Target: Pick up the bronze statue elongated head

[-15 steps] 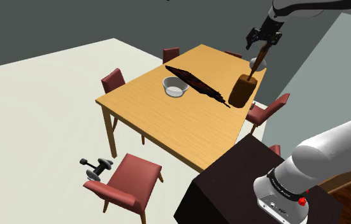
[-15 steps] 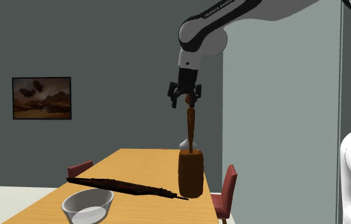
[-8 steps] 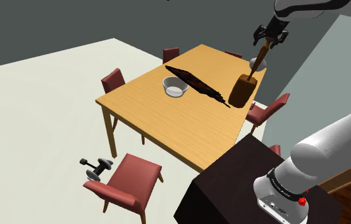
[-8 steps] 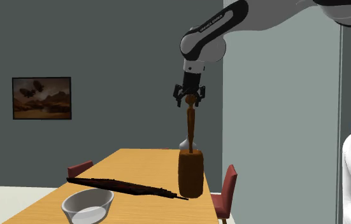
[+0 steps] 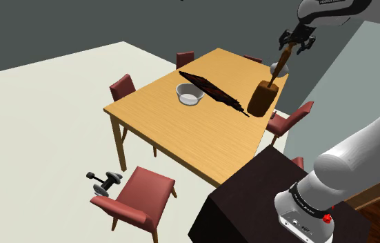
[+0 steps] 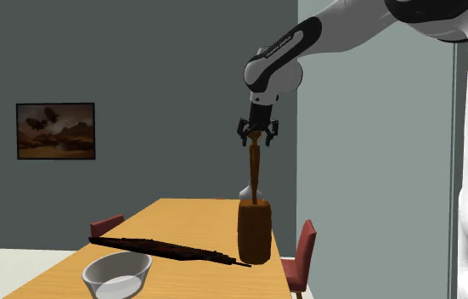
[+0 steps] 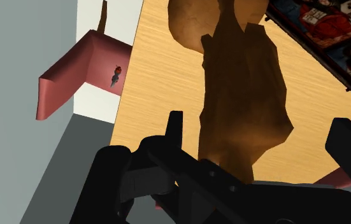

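The brown statue point(image 5: 264, 96) stands upright near the table's point(image 5: 181, 131) far corner, by the edge on the shoulder view's right, well apart from the white bowl point(image 5: 189, 94). The end effector point(image 6: 257, 140) hangs spread wide astride its slim top, touching nothing (the wrist view shows a gap on each side). The statue looks rigid, smooth and bottom-heavy, so a firm squeeze lower on the narrow neck seems safer than one at the tip.
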{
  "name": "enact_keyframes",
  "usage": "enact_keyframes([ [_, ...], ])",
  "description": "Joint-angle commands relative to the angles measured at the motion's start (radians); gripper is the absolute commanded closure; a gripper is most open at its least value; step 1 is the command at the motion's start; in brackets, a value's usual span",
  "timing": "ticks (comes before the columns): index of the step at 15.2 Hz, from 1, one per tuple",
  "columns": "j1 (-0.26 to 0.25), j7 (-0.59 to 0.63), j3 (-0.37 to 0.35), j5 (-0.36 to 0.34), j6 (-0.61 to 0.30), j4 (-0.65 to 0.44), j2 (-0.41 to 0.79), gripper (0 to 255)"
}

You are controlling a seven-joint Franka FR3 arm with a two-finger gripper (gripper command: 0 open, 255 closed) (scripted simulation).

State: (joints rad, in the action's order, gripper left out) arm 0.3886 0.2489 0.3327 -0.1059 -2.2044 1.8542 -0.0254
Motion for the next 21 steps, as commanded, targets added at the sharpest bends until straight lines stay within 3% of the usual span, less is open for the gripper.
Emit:
enact_keyframes([
  [1, 0.0, 0.005, 0.0, -0.001, -0.024, 0.02, 0.003, 0],
  [5, 0.001, 0.007, 0.001, -0.002, -0.058, 0.051, 0.007, 0],
  [6, 0.0, 0.007, 0.0, -0.002, -0.057, 0.05, 0.007, 255],
  [15, 0.0, 0.007, 0.001, -0.002, -0.058, 0.051, 0.007, 255],
  [21, -0.001, 0.001, -0.001, 0.0, 0.022, -0.023, 0.0, 255],
])
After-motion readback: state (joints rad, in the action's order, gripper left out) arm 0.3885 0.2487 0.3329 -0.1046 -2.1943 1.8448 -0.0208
